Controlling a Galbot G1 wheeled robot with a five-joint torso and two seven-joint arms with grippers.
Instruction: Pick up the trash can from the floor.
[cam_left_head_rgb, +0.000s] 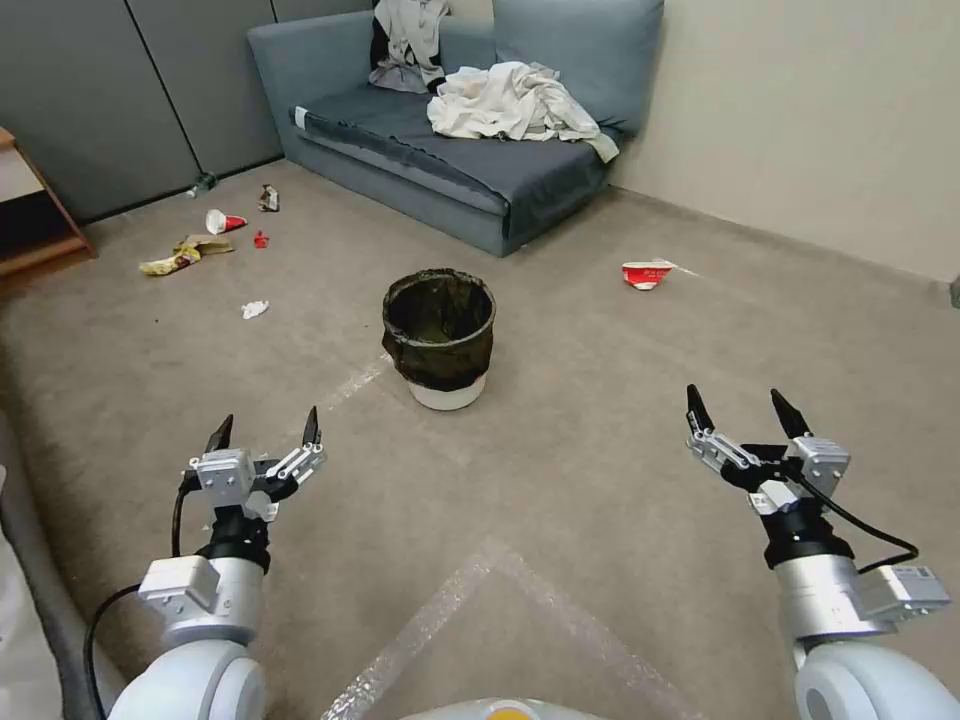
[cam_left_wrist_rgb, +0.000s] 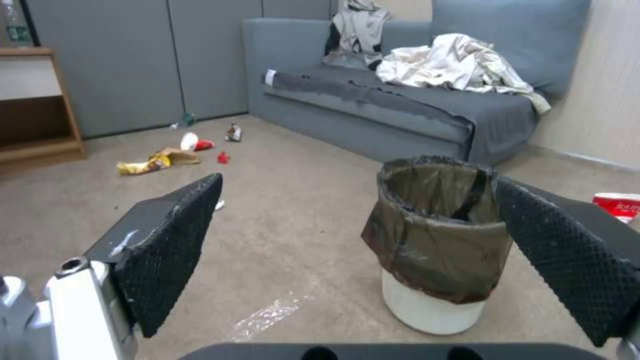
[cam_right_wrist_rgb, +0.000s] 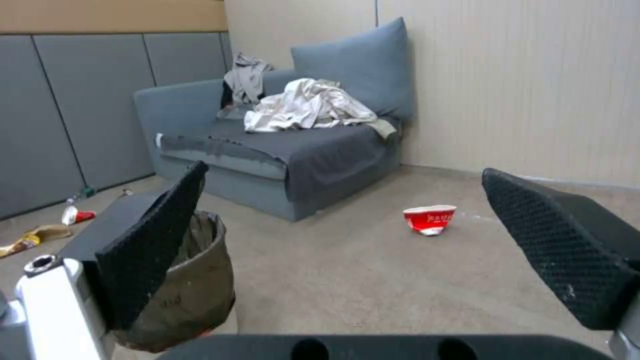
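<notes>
The trash can is a small round white bin lined with a dark bag folded over its rim; it stands upright on the beige carpet floor ahead of me, in front of the sofa. My left gripper hovers open to the near left of it, well short of the bin. My right gripper hangs open to the near right, also clear of it. The left wrist view shows the trash can just behind one open finger. The right wrist view catches the trash can partly behind a finger.
A grey sofa with crumpled pale cloth stands behind the bin. A crushed red-and-white cup lies to the right on the carpet. Scattered litter lies far left near a wooden shelf. Pale tape lines cross the floor.
</notes>
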